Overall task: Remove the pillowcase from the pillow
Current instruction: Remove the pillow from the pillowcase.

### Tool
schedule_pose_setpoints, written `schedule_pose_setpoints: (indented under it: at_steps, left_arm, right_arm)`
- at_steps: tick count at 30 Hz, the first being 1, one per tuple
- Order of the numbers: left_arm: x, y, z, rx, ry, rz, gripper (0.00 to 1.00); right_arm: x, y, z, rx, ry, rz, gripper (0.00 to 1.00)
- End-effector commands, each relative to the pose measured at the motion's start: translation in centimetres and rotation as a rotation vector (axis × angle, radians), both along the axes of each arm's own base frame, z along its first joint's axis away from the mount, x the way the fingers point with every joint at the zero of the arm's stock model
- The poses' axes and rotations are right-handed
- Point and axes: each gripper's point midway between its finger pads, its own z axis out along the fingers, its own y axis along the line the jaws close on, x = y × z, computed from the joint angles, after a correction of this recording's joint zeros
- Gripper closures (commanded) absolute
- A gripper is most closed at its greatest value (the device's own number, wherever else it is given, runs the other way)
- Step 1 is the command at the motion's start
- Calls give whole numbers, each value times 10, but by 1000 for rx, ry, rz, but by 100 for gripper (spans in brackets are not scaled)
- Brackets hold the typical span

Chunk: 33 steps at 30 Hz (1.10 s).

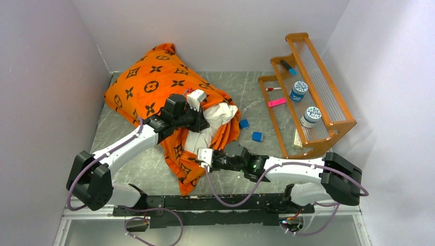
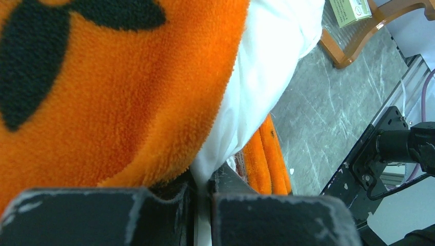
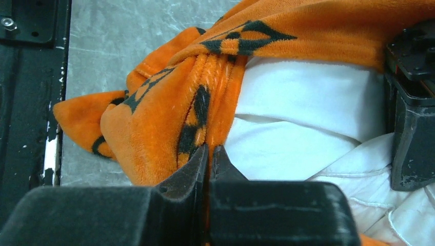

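Note:
The orange pillowcase [image 1: 154, 84] with dark brown motifs covers most of the white pillow [image 1: 221, 114], whose near right end bulges out of the open mouth. My left gripper [image 1: 204, 122] is shut on white pillow fabric [image 2: 251, 92] at the mouth, beside the orange edge [image 2: 128, 102]. My right gripper [image 1: 201, 156] is shut on the pillowcase's orange hem [image 3: 190, 107] at the near side of the opening, with white pillow [image 3: 302, 118] just beyond it. The left gripper's body shows in the right wrist view [image 3: 410, 113].
An orange wooden rack [image 1: 308, 97] stands at the right with two jars, markers and a pink item. Two small blue blocks [image 1: 250, 130] lie on the grey table [image 1: 256, 82] between pillow and rack. White walls close in at left, back and right.

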Motion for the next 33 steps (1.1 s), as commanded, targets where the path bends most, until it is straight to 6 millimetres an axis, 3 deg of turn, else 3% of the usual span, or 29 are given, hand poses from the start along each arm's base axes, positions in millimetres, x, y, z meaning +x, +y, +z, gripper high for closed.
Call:
schedule_pose_setpoints:
  at_steps: [1,5,11,18,26,33]
  left_arm:
    - [45,20,51,1,-227,122,95]
    - [36,17,60,23,-255,103,77]
    - [15,20,72,27,-256,111,49]
    - [-32,27,71,57,-206,131,24]
    - [-80,50,55,86,-107,215,11]
    - [-113,43,26,76,5,208,10]
  right_arm:
    - [-65,-19,-56,-131,204,143,100]
    - [-53,-5,-54,-108,152,138,100]
    - [-51,8,-43,-39,120,165,100]
    - [-48,8,-32,31,88,149,100]
    - [-46,3,-23,100,76,136,100]
    - [-46,2,-26,116,72,135,100]
